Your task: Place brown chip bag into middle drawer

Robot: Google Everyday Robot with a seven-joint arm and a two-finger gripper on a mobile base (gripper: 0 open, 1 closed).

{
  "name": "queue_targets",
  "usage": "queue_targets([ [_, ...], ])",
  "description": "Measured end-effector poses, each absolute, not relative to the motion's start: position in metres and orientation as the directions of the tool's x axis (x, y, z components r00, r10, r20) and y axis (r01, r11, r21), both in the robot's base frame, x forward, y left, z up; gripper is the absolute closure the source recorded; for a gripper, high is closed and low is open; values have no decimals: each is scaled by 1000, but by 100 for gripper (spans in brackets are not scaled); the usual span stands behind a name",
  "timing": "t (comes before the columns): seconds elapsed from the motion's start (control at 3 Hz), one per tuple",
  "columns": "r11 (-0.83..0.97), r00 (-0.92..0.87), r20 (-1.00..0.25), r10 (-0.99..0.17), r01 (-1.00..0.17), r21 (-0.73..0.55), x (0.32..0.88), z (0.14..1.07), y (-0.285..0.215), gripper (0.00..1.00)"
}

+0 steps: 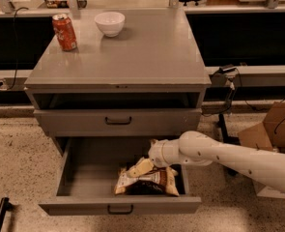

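Chip bag (147,182) lies flat inside open middle drawer (86,174), right-front part, so placing looks done. Hand (141,167) low over bag's upper edge; released or grasping, cannot tell. Red can (64,32) at table (132,62) back-left corner, white bowl (109,23) by back edge; neither obstructs. Upper drawer (118,121) closed.
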State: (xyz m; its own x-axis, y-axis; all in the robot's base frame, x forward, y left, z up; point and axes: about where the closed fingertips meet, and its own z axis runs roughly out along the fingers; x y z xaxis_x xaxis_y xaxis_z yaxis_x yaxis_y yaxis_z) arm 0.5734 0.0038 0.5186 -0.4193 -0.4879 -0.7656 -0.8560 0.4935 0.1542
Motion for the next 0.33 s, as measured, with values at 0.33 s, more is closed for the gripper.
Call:
queue_targets([
  [0.33,494,-420,-765,-488,-856,155,573,518,4,0],
])
